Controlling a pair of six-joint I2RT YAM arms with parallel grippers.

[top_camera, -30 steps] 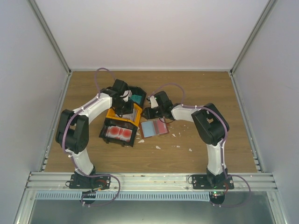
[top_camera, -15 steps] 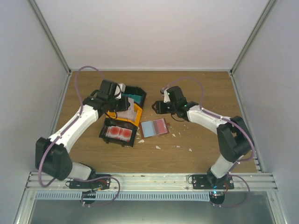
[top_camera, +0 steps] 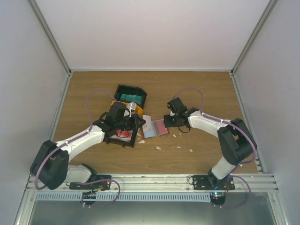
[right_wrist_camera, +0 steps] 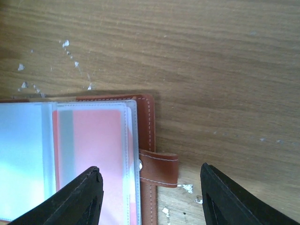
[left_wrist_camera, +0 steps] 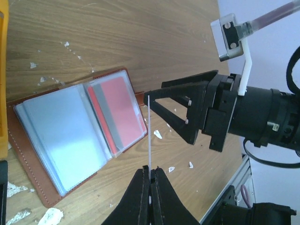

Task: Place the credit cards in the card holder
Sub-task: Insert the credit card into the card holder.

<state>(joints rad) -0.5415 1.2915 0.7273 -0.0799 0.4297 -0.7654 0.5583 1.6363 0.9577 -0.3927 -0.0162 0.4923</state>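
Swung in over the brown leather card holder (left_wrist_camera: 35, 164), the left gripper (left_wrist_camera: 150, 176) pinches a thin pale card (left_wrist_camera: 148, 131), the right gripper (right_wrist_camera: 152, 187) gapes; we next align card to sleeve (left_wrist_camera: 61, 131).

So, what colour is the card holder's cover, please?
The card holder is reddish-brown; the right wrist view shows it best.

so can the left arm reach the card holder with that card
Probably yes: the left tool, shut on a card, is beside the open card holder, nothing between. The open right tool at its clasp may crowd it.
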